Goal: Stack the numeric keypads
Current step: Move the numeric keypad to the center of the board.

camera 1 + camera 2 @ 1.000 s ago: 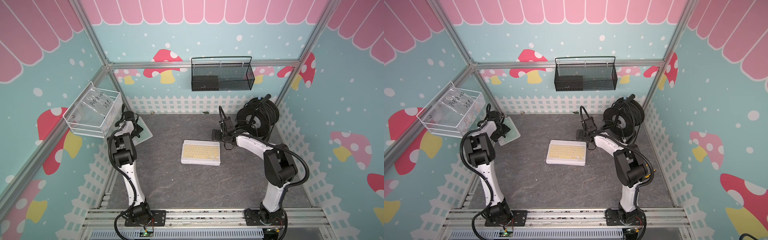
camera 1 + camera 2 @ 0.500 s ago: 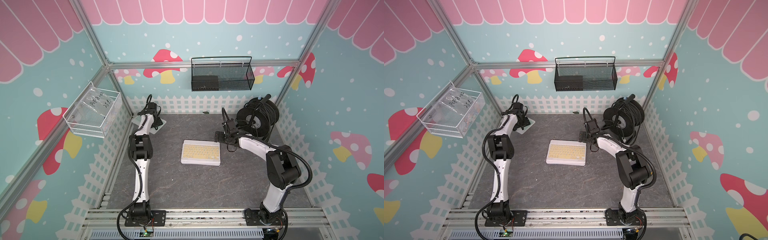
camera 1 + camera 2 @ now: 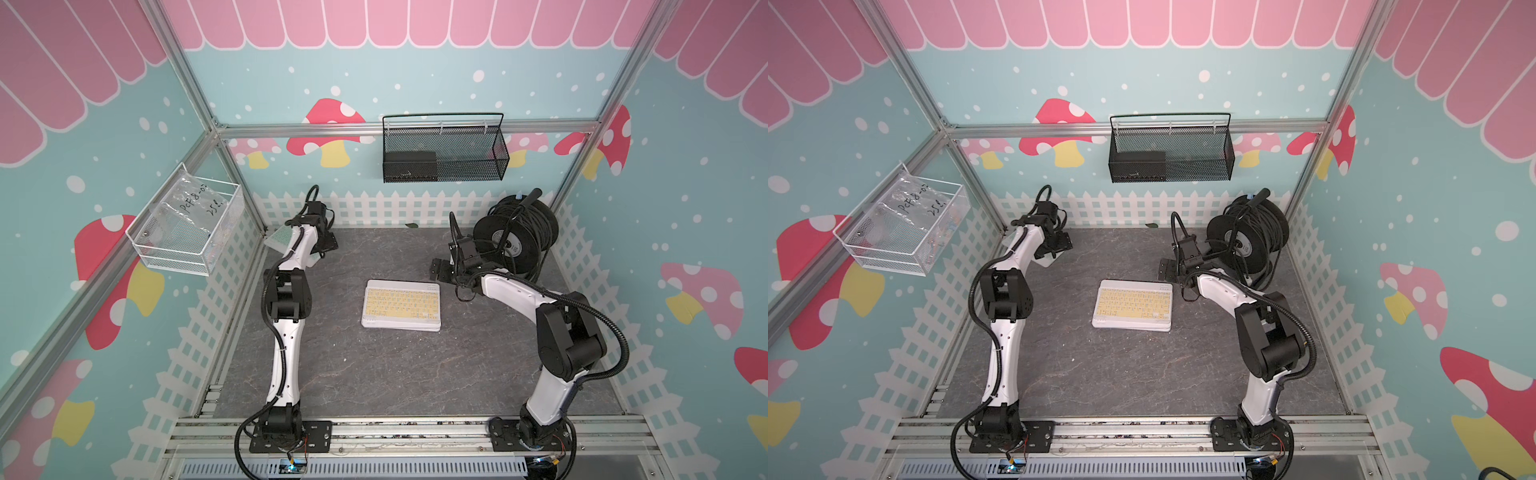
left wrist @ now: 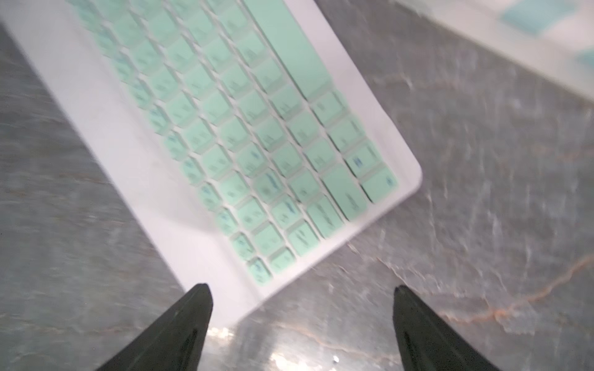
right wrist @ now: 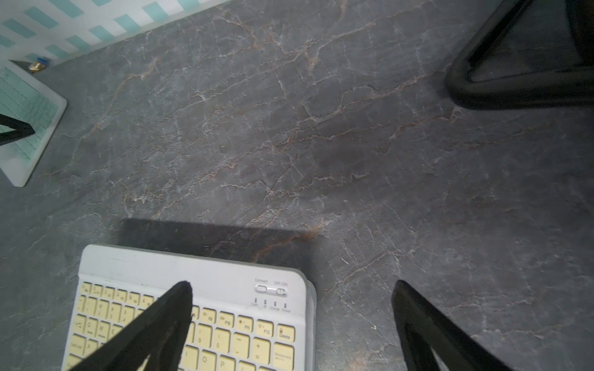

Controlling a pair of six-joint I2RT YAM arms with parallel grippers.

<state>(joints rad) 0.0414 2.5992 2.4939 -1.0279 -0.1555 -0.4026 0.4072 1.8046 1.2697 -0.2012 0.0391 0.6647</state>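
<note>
A keypad with yellow keys (image 3: 401, 305) (image 3: 1133, 305) lies flat mid-table, topping a stack; a second white edge shows beneath it (image 5: 312, 305). My right gripper (image 3: 440, 270) (image 5: 291, 286) hovers open over that stack's far right corner, holding nothing. A mint-green keypad (image 4: 241, 128) (image 3: 279, 239) lies at the back left, mostly hidden by my left arm in both top views. My left gripper (image 3: 328, 245) (image 4: 300, 289) is open just off this keypad's corner, with the corner's tip and bare table showing between its fingers (image 4: 193, 314).
A black cable reel (image 3: 515, 239) stands at the back right, its foot (image 5: 514, 86) close to my right gripper. A black wire basket (image 3: 442, 153) hangs on the back wall and a white mesh basket (image 3: 187, 226) on the left wall. A low white fence rings the table.
My left arm has swung from the left wall round toward the back, its gripper ending to the right of the mint keypad. The right arm has barely shifted.
</note>
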